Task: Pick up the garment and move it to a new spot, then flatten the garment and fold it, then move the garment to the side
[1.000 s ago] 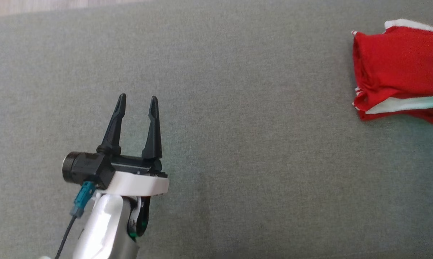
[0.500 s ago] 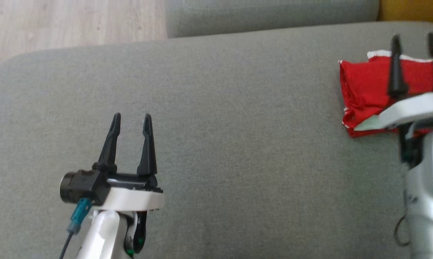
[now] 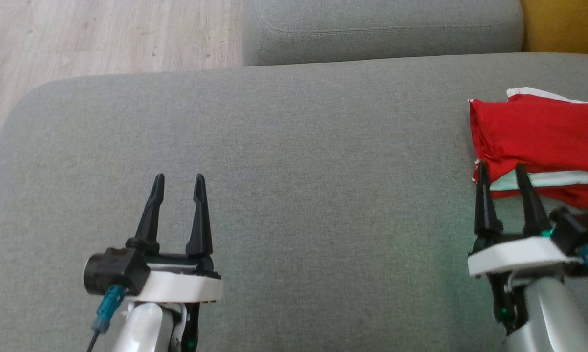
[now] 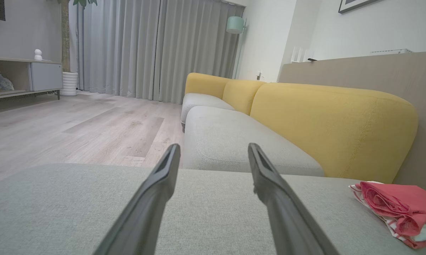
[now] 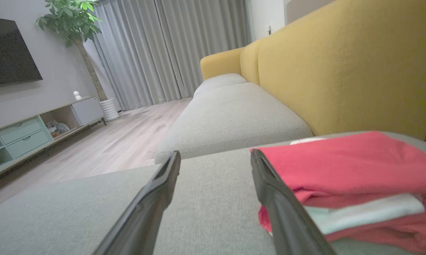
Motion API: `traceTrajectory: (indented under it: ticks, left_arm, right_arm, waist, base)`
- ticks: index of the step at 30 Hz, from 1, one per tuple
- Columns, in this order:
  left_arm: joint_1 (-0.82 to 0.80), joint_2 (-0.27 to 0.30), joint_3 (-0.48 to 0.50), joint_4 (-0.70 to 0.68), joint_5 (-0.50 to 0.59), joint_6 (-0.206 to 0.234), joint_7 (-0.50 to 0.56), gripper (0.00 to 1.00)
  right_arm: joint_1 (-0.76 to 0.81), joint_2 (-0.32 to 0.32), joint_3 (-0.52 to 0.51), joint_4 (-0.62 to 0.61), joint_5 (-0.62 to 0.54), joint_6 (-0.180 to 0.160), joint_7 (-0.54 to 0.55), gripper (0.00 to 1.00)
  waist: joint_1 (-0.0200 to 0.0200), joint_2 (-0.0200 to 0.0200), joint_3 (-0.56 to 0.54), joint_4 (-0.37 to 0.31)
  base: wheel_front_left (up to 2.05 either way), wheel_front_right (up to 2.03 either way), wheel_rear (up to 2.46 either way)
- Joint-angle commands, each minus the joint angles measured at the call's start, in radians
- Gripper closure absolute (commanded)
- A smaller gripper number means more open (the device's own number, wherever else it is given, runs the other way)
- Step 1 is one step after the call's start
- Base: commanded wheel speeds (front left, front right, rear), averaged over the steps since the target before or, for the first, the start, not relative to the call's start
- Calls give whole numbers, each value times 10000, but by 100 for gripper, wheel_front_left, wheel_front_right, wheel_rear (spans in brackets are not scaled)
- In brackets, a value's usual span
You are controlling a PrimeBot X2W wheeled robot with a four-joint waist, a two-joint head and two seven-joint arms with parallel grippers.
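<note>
Garment: one, red with white trim and a pale inner layer, folded into a flat bundle (image 3: 538,139); it lies at the right end of the near seat cushion (image 3: 298,161), close to the yellow backrest (image 3: 565,24).
Grippers: two, both empty.
Left gripper (image 3: 179,177): fingers spread apart with nothing between them, over bare cushion at the lower left, well apart from the garment.
Right gripper (image 3: 500,167): fingers spread apart, tips at the garment's near-left corner; the arm is slightly blurred, so I cannot tell whether they touch the cloth.
Seat cushions: three, all grey; the far two lie beyond the near one.
Floor (image 3: 103,34): pale wood planks, left of the cushions.
</note>
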Motion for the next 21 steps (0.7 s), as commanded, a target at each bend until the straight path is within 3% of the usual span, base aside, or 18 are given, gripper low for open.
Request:
traceTrajectory:
  ticks: [1, 21]
  left_arm:
    - [-159, 49, 266, -305, -62, 69, -63, 0]
    - [-71, 49, 147, -302, -123, 122, -63, 0]
  right_arm:
    - [-125, 18, 289, -251, 146, -7, -173, 0]
    - [403, 21, 374, -704, 123, -7, -253, 0]
  waist:
    - [1, 0, -12, 18]
    - [1, 0, 16, -6]
  base:
    - [0, 0, 0]
    - [0, 0, 0]
